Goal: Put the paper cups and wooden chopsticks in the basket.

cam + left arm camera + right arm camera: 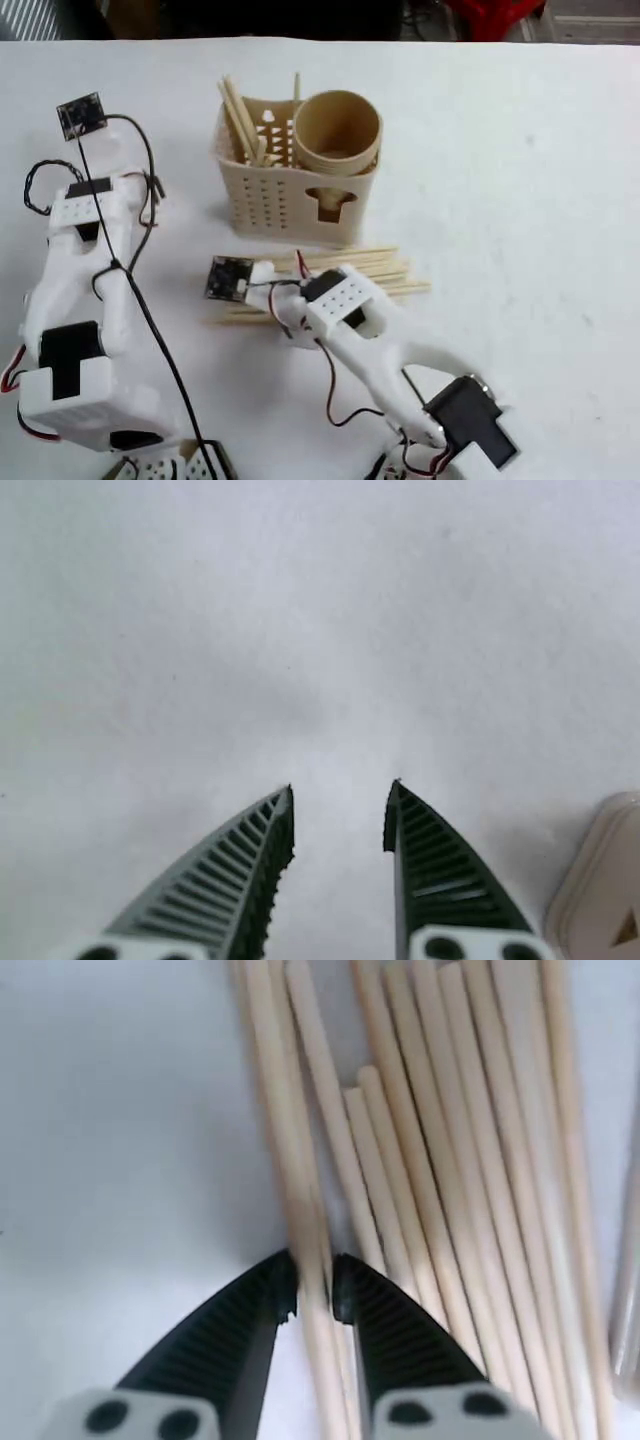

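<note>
A cream perforated basket (285, 200) stands mid-table. Stacked paper cups (337, 132) sit in its right side and several wooden chopsticks (241, 118) lean in its left side. More chopsticks (375, 268) lie in a pile on the table just in front of the basket. My right gripper (312, 1265) is down on the pile's left end, shut on one chopstick (288, 1150), with the others (450, 1160) lying alongside. My left gripper (340, 788) is open over bare table left of the basket, whose corner (603, 875) shows beside it.
The white table (520, 170) has free room on the right and behind the basket. The left arm (85, 230) lies folded along the left side with its cables (150, 310) trailing toward the front edge. The right arm (380, 350) stretches from the front toward the pile.
</note>
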Controlling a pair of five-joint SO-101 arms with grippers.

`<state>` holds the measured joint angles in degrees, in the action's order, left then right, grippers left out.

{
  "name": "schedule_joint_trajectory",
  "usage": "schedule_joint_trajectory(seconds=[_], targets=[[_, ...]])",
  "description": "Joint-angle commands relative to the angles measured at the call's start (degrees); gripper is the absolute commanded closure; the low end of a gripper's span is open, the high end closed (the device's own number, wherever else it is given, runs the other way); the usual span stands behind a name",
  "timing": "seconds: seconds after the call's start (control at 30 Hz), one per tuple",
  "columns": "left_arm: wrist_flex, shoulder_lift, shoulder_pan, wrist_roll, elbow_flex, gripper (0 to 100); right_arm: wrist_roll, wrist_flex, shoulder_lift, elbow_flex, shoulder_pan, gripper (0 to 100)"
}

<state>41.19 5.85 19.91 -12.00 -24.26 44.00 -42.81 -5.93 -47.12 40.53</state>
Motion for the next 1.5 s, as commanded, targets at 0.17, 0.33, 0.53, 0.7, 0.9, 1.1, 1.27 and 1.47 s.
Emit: schedule_joint_trajectory(seconds=[0.17,0.33,0.53,0.7,0.9,1.1,1.27,1.47], targets=[[-1.05,-1.54,-0.04,-0.44,0.62,83,-8.0,-7.69,-18.86,1.23,-4.26,98.2],[-1.05,-1.54,-0.04,-0.44,0.62,83,-8.44,-12.79,-27.21,2.2,-3.3,98.2],[-1.05,-1.54,-0.22,-0.44,0.53,83,-12.13,-16.48,-33.89,14.24,-3.38,98.2],[-1.05,-1.54,-0.22,-0.44,0.53,83,-25.49,-13.85,-31.78,35.25,-3.56,98.2],[-1.05,-1.54,-0.22,-0.44,0.35,83,-31.82,3.91,-19.47,51.43,-3.82,98.1],[-1.05,-1.54,-0.22,-0.44,0.44,83,-31.82,17.27,-6.73,60.22,-4.0,97.8],[-1.05,-1.54,-0.22,-0.44,0.53,83,-31.91,17.27,-0.04,63.91,-4.0,97.8],[-1.05,-1.54,-0.31,-0.44,0.62,83,-31.91,15.43,0.66,64.0,-4.0,97.6]])
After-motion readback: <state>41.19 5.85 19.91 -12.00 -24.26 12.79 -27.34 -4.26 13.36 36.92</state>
